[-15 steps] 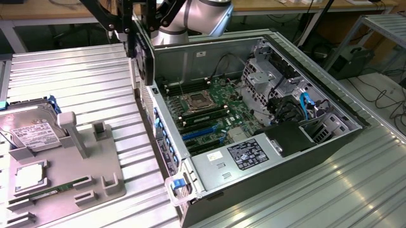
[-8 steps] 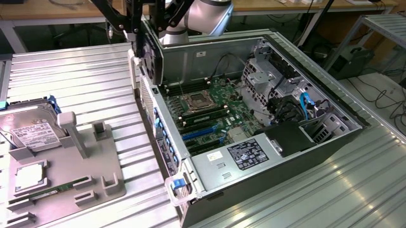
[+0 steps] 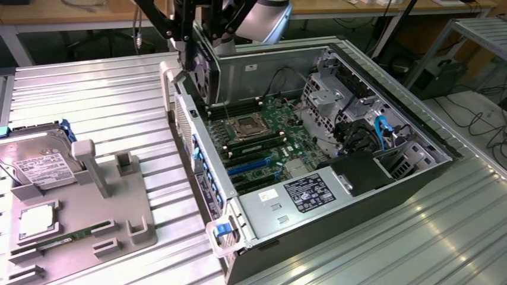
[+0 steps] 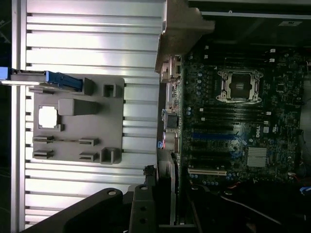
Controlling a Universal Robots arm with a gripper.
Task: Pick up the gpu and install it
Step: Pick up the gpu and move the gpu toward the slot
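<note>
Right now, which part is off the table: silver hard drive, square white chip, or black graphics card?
The black graphics card, held upright by the gripper above the open case; the others lie on the grey tray.

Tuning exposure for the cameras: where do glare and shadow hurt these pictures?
Exterior view: glare streaks the table at the exterior view's right; the motherboard is evenly lit. Wrist view: the table washes out white, the motherboard is dim.

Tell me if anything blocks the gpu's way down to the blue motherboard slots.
Nothing visible does. The gripper holds the gpu upright above the rear edge of the open computer case. The blue slots lie bare on the motherboard, with no cable or card across them.
</note>
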